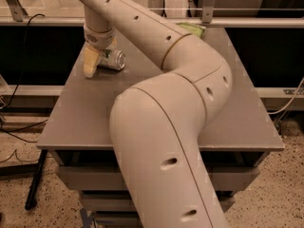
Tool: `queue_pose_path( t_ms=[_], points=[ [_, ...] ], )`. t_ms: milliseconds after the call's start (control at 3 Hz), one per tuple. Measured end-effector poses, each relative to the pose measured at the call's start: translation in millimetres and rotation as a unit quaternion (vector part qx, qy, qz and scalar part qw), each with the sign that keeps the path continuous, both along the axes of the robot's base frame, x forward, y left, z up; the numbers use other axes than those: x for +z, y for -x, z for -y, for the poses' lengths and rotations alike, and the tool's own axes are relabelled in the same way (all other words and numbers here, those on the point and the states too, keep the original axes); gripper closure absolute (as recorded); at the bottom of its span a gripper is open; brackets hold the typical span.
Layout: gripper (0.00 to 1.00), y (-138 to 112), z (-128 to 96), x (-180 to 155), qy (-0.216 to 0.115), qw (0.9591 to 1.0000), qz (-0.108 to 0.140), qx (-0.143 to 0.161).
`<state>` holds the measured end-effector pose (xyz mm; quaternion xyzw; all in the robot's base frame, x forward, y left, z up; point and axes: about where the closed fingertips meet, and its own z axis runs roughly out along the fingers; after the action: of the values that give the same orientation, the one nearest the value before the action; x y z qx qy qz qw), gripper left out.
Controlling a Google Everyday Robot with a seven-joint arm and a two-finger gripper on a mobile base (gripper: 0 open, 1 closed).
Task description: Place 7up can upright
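The 7up can (pixel 113 60), silver with green markings, lies on its side at the far left of the grey table (pixel 85 118), its silver end facing right. My gripper (pixel 96 63) hangs from the arm's wrist right at the can's left end, low over the table and touching or nearly touching the can. The can rests on the table. The red can is hidden behind my arm.
My big cream arm (pixel 166 127) fills the middle of the view and hides much of the table. A green chip bag (pixel 192 30) lies at the table's far edge. A rail and glass panel run behind the table. Cables lie on the floor at left.
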<state>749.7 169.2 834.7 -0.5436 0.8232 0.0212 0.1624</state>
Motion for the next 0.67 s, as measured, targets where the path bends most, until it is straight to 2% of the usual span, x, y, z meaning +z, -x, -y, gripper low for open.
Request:
queue_pose_path(
  t_ms=[667],
  points=[
    [0.62, -9, 16, 12, -0.003, 0.9999, 0.015, -0.006]
  ],
)
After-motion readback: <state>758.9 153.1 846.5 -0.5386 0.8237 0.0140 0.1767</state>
